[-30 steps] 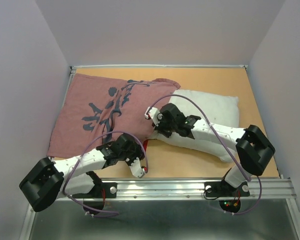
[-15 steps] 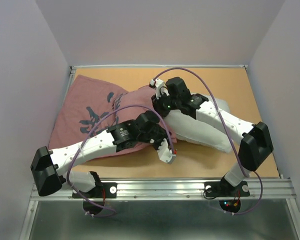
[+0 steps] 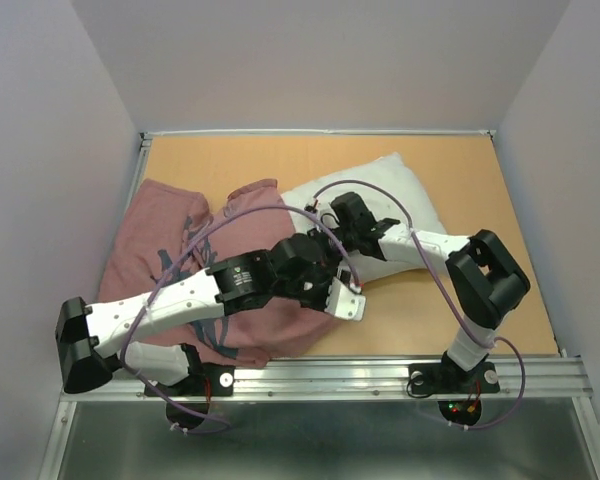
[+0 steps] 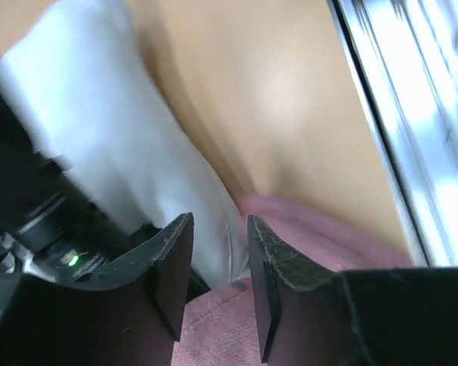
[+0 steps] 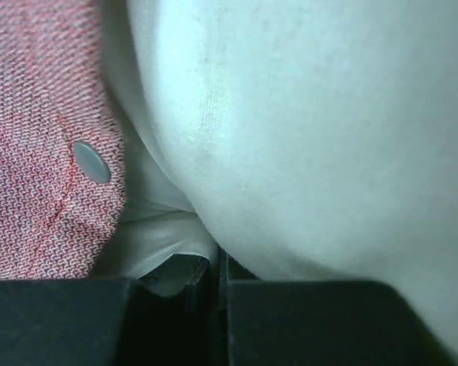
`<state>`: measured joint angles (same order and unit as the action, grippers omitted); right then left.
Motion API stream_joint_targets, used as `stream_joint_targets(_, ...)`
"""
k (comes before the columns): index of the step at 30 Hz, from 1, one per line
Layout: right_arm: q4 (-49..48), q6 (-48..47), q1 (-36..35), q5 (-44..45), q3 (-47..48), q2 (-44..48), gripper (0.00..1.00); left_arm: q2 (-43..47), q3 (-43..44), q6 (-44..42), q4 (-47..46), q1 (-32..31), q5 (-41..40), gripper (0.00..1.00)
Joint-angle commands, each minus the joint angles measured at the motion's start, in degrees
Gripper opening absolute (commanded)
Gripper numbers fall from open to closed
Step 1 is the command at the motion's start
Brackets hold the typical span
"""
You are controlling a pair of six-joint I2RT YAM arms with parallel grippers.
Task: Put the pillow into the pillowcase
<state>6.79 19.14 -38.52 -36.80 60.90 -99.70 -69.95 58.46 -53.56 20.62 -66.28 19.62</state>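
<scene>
Right wrist view: the right gripper (image 5: 216,268) is pinched shut on a white fold of the pillow (image 5: 328,137), with the red-woven pillowcase (image 5: 38,152) touching the pillow's left side. The left gripper (image 4: 217,252), jaws narrow, has pink pillowcase cloth between them, just before the pillow. Both lie on the desk (image 3: 480,170).

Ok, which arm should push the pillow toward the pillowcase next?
Right, probably. The right gripper is pinched shut on the pillow, next to the pillowcase edge. The left gripper is over the pillowcase cloth instead.
</scene>
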Motion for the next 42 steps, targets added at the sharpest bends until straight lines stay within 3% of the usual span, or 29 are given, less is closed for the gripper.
stream_joint_targets(1,-6.26,6.35,-0.15,-2.92,0.09,-1.55,0.0,5.53,14.01,33.84,-2.91,3.93,-8.1,0.47)
stream_joint_targets(4,-6.26,7.41,-0.06,-4.95,-0.61,0.64,0.17,6.05,17.65,43.95,1.78,11.5,-8.72,0.49)
stream_joint_targets(5,-6.17,7.15,0.63,-4.52,-0.7,2.3,0.35,6.93,17.83,49.11,3.62,14.14,-8.72,0.51)
stream_joint_targets(7,-3.11,5.14,3.0,-2.59,0.52,7.38,0.53,7.11,16.61,55.01,6.95,20.56,-11.51,0.53)
stream_joint_targets(10,4.27,-0.4,5.47,2.15,4.04,13.55,0.59,5.89,15.02,58.91,9.17,24.18,-14.87,0.54)
stream_joint_targets(14,10.87,-7.26,6.79,9.71,6.59,20.49,0.62,0.1,16.24,65.59,8.48,25.06,-14.7,0.57)
stream_joint_targets(16,11.84,-10.5,6.79,16.1,7.56,21.82,0.62,-1.84,16.86,68.83,7.6,25.06,-13.99,0.64)
stream_joint_targets(19,12.37,-13.93,7.23,22.8,8.62,21.13,0.63,-5.97,17.83,70.17,7.59,25.06,-15.91,0.66)
stream_joint_targets(23,12.2,-15.09,7.41,19.32,7.39,15.87,0.65,-10.9,18.01,70.52,10.22,25.15,-23.03,0.65)
stream_joint_targets(26,12.28,-14.39,7.41,12.38,7.12,12.0,0.56,-12.57,18.27,69.03,12.06,25.06,-27.25,0.62)
stream_joint_targets(30,12.2,-13.86,7.41,7.97,6.16,7.77,0.52,-13.63,16.09,67.36,13.21,25.32,-32.18,0.6)
stream_joint_targets(36,12.2,-14.21,7.41,4.46,5.37,5.83,0.47,-17.49,17.82,65.52,11.64,26.38,-29.3,0.3)
stream_joint_targets(37,12.2,-14.39,7.41,3.41,5.1,5.66,0.47,-18.02,18.79,65.34,11.46,26.38,-26.67,0.19)
stream_joint_targets(39,12.11,-14.13,7.41,2.09,4.67,5.48,0.46,-19.78,22.47,64.38,10.76,26.2,-21.06,0.08)
stream_joint_targets(42,11.94,-13.6,7.41,0.41,4.57,4.7,0.45,-21.97,27.39,64.02,9.71,25.59,-15.15,0.0)
